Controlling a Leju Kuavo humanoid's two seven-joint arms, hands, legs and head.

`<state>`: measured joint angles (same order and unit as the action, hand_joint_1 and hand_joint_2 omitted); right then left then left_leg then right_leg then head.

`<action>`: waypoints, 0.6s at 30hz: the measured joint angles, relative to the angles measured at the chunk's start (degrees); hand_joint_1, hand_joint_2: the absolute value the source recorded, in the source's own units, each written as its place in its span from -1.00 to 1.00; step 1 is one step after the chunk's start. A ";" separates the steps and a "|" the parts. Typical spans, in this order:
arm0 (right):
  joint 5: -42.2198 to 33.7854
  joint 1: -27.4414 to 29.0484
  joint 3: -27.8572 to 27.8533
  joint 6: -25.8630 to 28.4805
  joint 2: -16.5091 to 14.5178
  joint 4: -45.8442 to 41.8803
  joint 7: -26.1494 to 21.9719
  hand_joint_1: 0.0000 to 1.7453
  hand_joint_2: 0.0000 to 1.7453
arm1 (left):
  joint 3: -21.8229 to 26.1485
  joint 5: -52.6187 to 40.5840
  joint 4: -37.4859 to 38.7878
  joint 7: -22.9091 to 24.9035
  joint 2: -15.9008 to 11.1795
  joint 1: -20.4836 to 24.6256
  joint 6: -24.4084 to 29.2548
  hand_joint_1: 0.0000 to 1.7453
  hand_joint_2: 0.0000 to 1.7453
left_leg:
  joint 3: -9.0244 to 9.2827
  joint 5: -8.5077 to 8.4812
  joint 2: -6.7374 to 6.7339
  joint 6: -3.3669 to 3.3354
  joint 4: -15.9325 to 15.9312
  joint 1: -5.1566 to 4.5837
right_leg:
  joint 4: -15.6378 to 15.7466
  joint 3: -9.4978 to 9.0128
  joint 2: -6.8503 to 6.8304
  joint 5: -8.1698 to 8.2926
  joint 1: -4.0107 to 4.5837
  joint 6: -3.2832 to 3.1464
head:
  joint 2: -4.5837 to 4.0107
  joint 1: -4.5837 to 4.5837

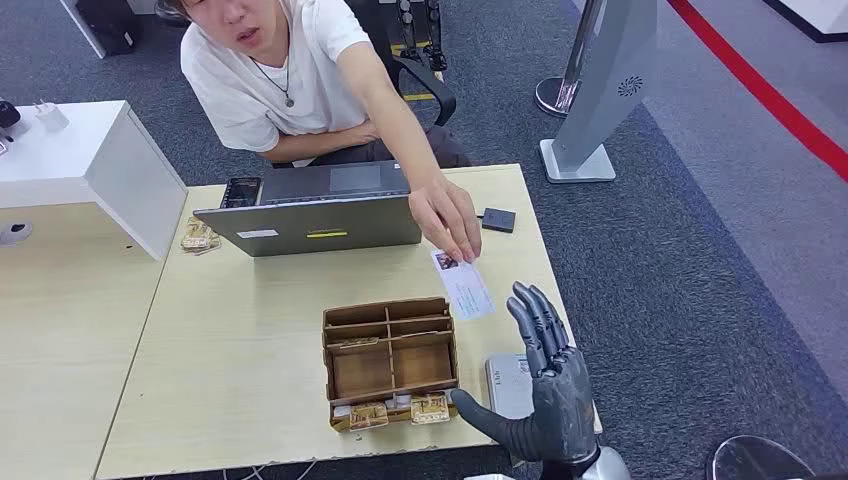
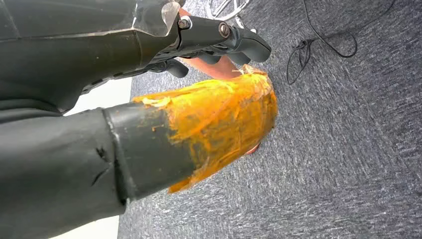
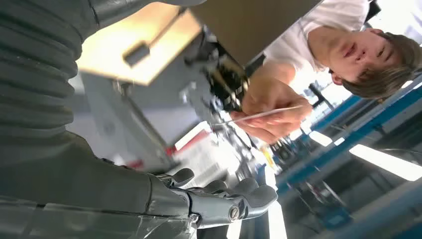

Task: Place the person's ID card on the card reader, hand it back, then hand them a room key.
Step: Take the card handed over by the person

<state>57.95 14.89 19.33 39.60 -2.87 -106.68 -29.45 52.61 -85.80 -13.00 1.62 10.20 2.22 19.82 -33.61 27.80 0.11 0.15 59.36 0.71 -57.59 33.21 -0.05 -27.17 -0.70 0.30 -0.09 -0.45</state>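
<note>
You have a pale wooden table [image 1: 250, 340] over dark grey carpet [image 1: 700, 260], with a red barrier belt strung above the floor at far right. A person [image 1: 290, 80] in a white shirt sits at the far side, behind a grey laptop [image 1: 315, 215] that stands open toward them. A phone [image 1: 241, 191] lies at the laptop's far left corner and a small black box [image 1: 498, 219] sits to its right. Nearer you, a brown compartment tray [image 1: 390, 360] rests on the table, with small packets lined along its near edge. Just right of the tray, at the near edge, lies a grey card reader [image 1: 510, 385], partly hidden by your right hand [image 1: 545, 390].

The right hand is raised upright with fingers straight and close together and thumb out to the left, holding nothing. The person's hand [image 1: 447, 215] reaches over the table and pinches the ID card [image 1: 463, 284] by its far end. The card hangs just beyond your fingertips, slightly to their left, apart from them.

In the left wrist view your left hand [image 2: 219, 42] hangs over the carpet; you cannot tell how its fingers are set.
</note>
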 joint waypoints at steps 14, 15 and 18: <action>30.89 -1.92 -11.63 0.04 -9.23 -4.21 9.70 -1.00 1.00 | -0.46 -0.95 0.00 0.01 -0.04 -0.01 -0.26 -1.00 -1.00 | -0.02 -0.02 0.00 -0.02 0.01 -0.03 | -0.01 -0.02 0.00 0.01 -0.02 0.01 | 0.00 0.03; 31.02 -2.23 -11.64 0.04 -8.94 -4.39 10.67 -1.00 1.00 | -0.49 -0.95 0.00 -0.04 -0.04 -0.01 -0.26 -1.00 -1.00 | -0.01 -0.02 0.00 -0.02 0.01 -0.04 | -0.01 -0.02 0.00 0.01 -0.03 0.01 | 0.00 0.03; 31.06 -2.81 -11.61 0.04 -8.26 -4.69 11.50 -0.44 1.00 | -0.60 -0.94 0.00 -0.29 0.02 0.01 -0.26 -1.00 -1.00 | -0.01 -0.01 0.00 -0.02 0.01 -0.04 | -0.01 -0.02 0.00 0.01 -0.02 0.00 | 0.00 0.03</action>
<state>89.01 12.08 7.72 39.65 -11.13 -111.38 -17.95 52.01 -86.74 -13.00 1.33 10.21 2.23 19.56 -33.62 27.79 0.11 0.14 59.37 0.67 -57.59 33.20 -0.05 -27.16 -0.73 0.30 -0.09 -0.42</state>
